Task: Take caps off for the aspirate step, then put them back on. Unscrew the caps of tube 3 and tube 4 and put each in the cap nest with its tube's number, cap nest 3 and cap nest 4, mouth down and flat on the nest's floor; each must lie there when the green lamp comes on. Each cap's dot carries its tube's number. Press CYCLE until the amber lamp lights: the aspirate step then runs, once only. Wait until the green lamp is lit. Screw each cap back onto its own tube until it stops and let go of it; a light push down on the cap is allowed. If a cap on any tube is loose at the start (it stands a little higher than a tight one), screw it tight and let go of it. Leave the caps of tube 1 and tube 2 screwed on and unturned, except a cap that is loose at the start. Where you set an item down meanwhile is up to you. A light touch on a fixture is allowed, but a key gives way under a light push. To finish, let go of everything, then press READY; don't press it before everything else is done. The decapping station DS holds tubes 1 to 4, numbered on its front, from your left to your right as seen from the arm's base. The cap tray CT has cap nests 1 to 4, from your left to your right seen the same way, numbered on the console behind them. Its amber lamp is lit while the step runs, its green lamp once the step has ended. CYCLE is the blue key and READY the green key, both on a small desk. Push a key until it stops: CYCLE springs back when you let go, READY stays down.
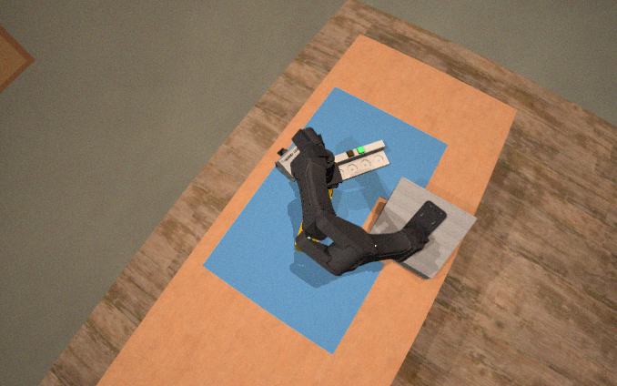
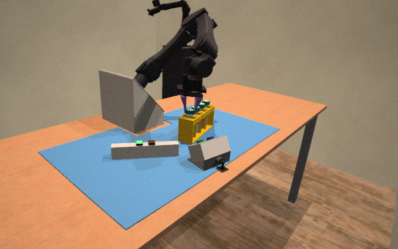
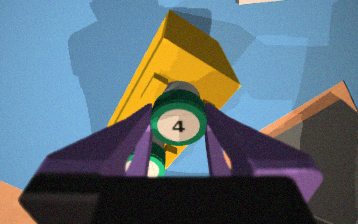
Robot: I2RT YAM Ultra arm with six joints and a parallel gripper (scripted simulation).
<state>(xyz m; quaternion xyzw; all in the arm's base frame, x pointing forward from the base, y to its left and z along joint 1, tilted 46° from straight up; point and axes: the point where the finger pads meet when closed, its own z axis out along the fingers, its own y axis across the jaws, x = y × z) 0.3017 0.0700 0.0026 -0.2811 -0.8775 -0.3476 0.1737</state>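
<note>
From above, the arm (image 1: 318, 205) hides nearly all of the yellow decapping station (image 3: 175, 65). The cap tray (image 1: 364, 159) is partly covered at its left end. The gripper (image 3: 178, 132), purple fingers closed, clamps cap 4 (image 3: 178, 125) on its tube at the station's end; the neighbouring cap (image 3: 150, 167) is half hidden.

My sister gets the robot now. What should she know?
Tool: shut on cap 4, sitting on its tube in the yellow rack.
Green lamp is lit, and the tray's round nests that show are empty. The rack shows green caps on its tubes.
Done: the step has ended.
Left: finish turning cap 4 tight, let go, check that cap 3 is tight, then press the green key.
</note>
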